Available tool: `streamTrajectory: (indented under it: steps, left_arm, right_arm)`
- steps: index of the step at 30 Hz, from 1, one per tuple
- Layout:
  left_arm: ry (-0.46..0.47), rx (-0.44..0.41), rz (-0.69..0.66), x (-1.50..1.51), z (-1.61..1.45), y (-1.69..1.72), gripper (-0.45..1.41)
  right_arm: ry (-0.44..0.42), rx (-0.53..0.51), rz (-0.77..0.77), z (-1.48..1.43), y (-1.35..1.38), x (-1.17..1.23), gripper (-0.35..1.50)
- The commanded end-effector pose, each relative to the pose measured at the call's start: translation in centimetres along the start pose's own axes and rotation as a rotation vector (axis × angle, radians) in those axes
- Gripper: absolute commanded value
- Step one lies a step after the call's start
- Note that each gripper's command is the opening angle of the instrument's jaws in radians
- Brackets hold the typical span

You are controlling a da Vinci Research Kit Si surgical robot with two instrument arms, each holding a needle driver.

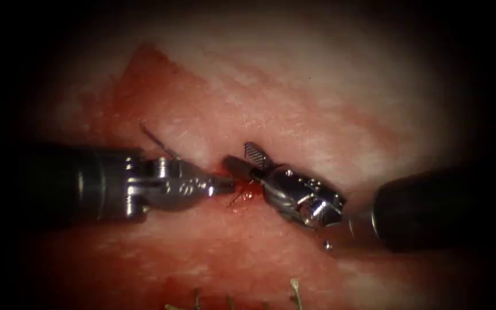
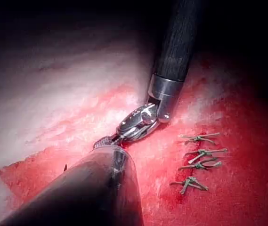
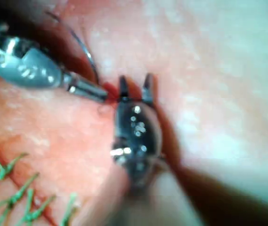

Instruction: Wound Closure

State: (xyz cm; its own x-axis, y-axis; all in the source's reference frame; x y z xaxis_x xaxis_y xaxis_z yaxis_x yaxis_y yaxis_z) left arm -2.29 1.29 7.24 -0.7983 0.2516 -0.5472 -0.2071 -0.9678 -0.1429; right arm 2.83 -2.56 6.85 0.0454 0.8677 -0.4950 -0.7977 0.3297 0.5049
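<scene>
My left tool (image 1: 225, 185) reaches in from the left with its jaws shut on the curved needle (image 1: 159, 143) near one end. Its tip sits at the cut, where red fluid (image 1: 247, 195) pools. In the right wrist view the needle (image 3: 84, 47) arcs back from the left tool's jaws (image 3: 89, 90) over its wrist. I cannot tell whether its point is in the tissue. My right tool (image 1: 237, 155) faces it from the right, jaws open and holding nothing, also seen as the right tool (image 3: 135, 81). A short dark strand (image 1: 234, 201) lies just below the jaws.
Several finished green stitches (image 2: 199, 153) close the cut nearer the camera, seen as stitches (image 3: 11, 188) and as thread ends (image 1: 295, 287). The right tool's shaft (image 2: 176, 42) crosses over pale tissue (image 1: 340, 97). The left shaft (image 2: 91, 188) is close in front.
</scene>
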Motion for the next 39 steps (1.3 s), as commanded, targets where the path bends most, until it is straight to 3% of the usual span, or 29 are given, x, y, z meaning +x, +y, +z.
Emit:
streamTrajectory:
  steps: [1,7,11,18,23,26,32,39]
  left_arm:
    - [0.000,-0.003,-0.002,0.00,0.08,0.07,-0.45]
    - [0.001,-0.004,0.000,-0.01,0.07,0.07,-0.45]
    - [-0.001,-0.003,0.001,-0.03,0.05,0.07,-0.45]
    - [-0.003,-0.001,-0.009,-0.05,0.03,0.06,-0.45]
    - [-0.017,0.013,-0.015,-0.12,0.01,-0.06,-0.45]
    - [-0.027,0.018,-0.032,-0.19,0.00,-0.22,-0.45]
    - [-0.055,0.019,-0.064,-0.25,0.09,-0.82,-0.45]
    - [-0.067,0.029,-0.082,-0.19,0.26,-1.23,-0.45]
  right_arm:
    - [-0.003,0.001,0.000,0.02,-0.02,-0.10,0.12]
    - [-0.012,0.000,0.007,0.07,-0.02,-0.08,0.01]
    - [-0.039,0.002,0.015,0.06,-0.04,-0.11,-0.33]
    - [-0.089,0.011,0.032,-0.01,-0.13,-0.12,-0.35]
    - [-0.082,0.017,0.022,-0.23,-0.33,0.02,-0.35]
    - [-0.055,-0.003,-0.007,-0.35,-0.44,0.10,-0.35]
    - [-0.041,-0.003,-0.041,-0.47,-0.55,0.03,-0.35]
    - [-0.042,-0.001,-0.060,-0.54,-0.60,-0.03,-0.35]
